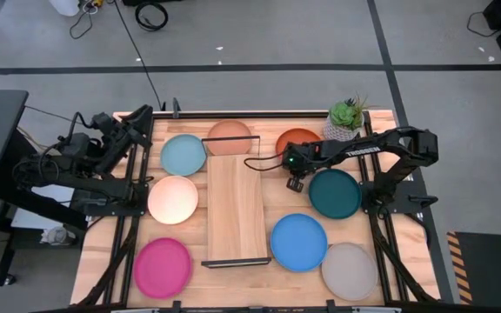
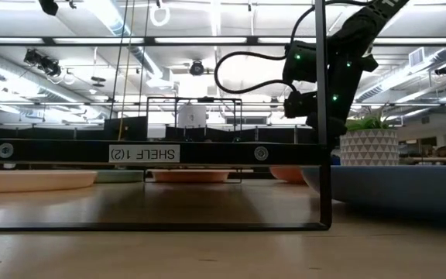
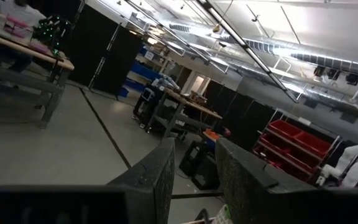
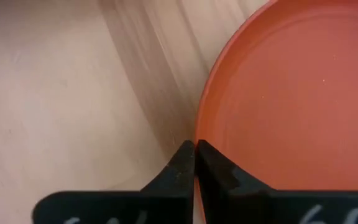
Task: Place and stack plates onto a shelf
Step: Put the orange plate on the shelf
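The light-wood shelf (image 1: pixel 237 209) stands mid-table, with nothing on its board. Around it, plates lie flat on the table: terracotta (image 1: pixel 230 135), light blue (image 1: pixel 183 155), peach (image 1: pixel 173 198), magenta (image 1: pixel 163 267), orange (image 1: pixel 298 139), dark teal (image 1: pixel 335 193), bright blue (image 1: pixel 298 242) and grey (image 1: pixel 350 270). My right gripper (image 4: pixel 195 149) is shut and points down. Its tips are at the edge of the orange plate (image 4: pixel 291 93), on the shelf side. My left gripper (image 3: pixel 194 168) is open and empty, folded back at the table's far left. My right gripper's shut fingertips (image 4: pixel 185 155) stand right at the orange plate's rim (image 4: pixel 199 124), coming from above. I cannot tell whether they touch it.
A small potted green plant (image 1: pixel 346 117) stands at the far right, beside the orange plate. The shelf's black wire frame ends (image 2: pixel 321 116) rise above the board. The right arm (image 1: pixel 364 149) reaches over the gap between the orange and dark teal plates.
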